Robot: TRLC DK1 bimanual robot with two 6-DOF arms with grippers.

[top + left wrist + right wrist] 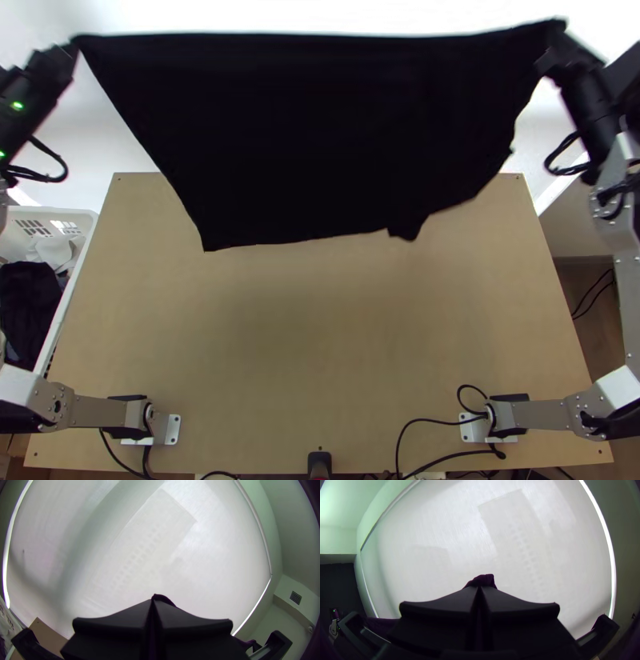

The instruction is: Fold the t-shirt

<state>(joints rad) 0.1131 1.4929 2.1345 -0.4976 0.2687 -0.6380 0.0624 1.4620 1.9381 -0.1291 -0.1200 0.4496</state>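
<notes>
Top view: black t-shirt hangs stretched between left gripper and right gripper, lower edge over the far part of the wooden table. We note a small flap jutting from that edge; laid down so, it could crease underneath. Too hard a sideways pull could tug a corner loose.

Left wrist view: pincer closed on the cloth, a small nub at the tips. Thin bite, we judge; a jerk might slip it.

Right wrist view: likewise clamped on cloth. Uneven lowering would land it skewed.
</notes>
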